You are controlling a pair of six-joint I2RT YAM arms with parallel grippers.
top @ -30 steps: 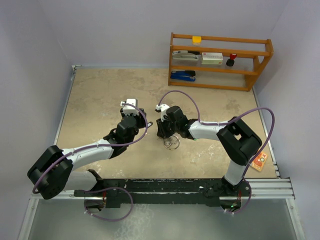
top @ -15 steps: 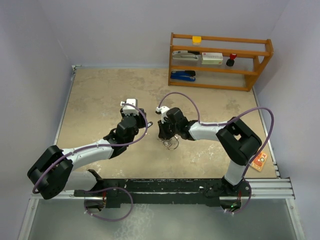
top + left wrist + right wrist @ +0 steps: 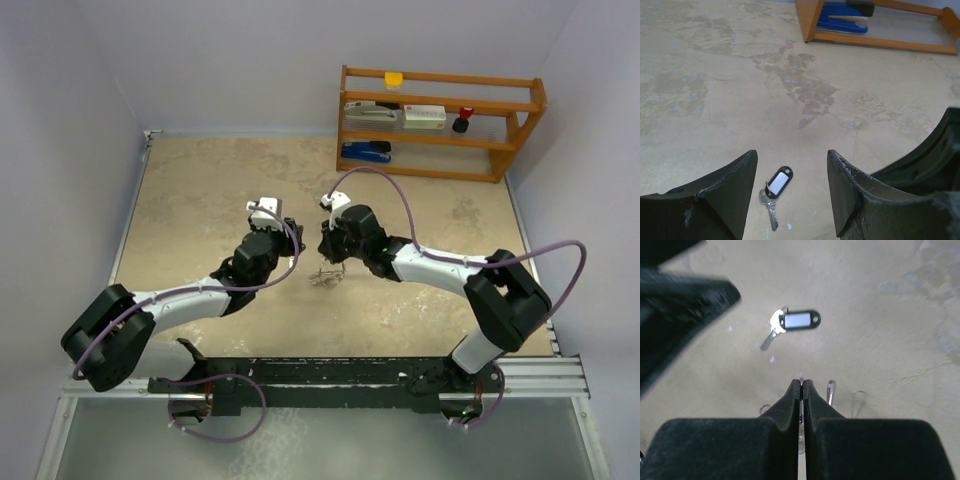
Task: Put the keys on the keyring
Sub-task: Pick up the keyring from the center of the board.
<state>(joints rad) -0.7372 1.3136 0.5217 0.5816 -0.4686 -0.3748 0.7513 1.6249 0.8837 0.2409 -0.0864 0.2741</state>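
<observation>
The right pincer [image 3: 801,382] has been closed within the last second. Its fingers are now pressed together, and a silver glint is seen at the tips, so a pinch on the keyring [image 3: 325,277] is suggested but cannot be confirmed. Thin silver loops [image 3: 830,391] are seen just beside its tips. Ahead of it a tagged key [image 3: 771,336] is seen lying. Beyond that, the left pincer [image 3: 792,156] is held spread and empty.

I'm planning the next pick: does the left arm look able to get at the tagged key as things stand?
Probably yes: the tagged key lies flat on the table just ahead of the open left gripper, nothing covering it.
</observation>
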